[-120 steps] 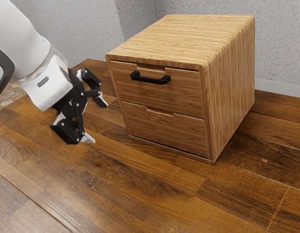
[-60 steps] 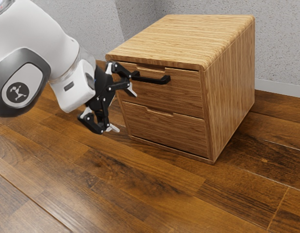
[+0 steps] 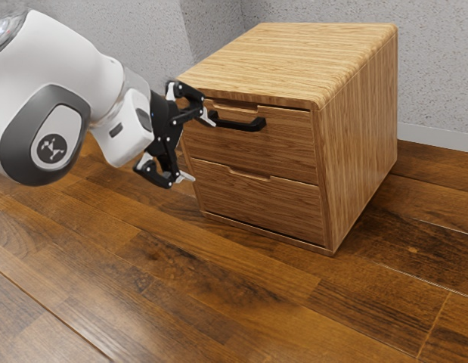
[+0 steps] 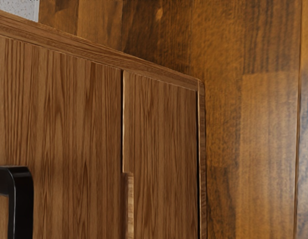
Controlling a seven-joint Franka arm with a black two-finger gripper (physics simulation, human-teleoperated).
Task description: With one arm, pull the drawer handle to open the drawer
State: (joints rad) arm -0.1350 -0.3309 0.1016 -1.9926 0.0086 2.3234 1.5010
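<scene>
Cabinet: a light wooden box (image 3: 354, 136) with two drawers stacked in its front, standing on a dark plank floor (image 3: 218, 302) close to a speckled grey wall (image 3: 445, 60).
Top drawer: its front (image 3: 249, 151) lies flush with the lower drawer (image 3: 256, 198) beneath it, so it looks shut.
Handle: a black bar (image 3: 237, 123) high on the top drawer's front. Its long axis runs level along the front, from the exterior view's left to its right. It stands off the wood on two short legs and faces out toward the arm's side.
Tool: its fingers are spread wide apart and nothing is held between them (image 3: 196, 149). It sits just in front of the cabinet's front corner at the exterior view's left, pointing at the drawer fronts.
Upper finger: its tip (image 3: 203, 115) is right at the handle's end nearer the arm; whether they touch cannot be told.
Lower finger: its tip (image 3: 182, 176) hangs near the top corner of the lower drawer.
Arm: the white wrist (image 3: 60, 98) comes in from the exterior view's left.
Wrist view: the handle's black corner is close by the hand, with both drawer fronts and the seam between them beyond.
</scene>
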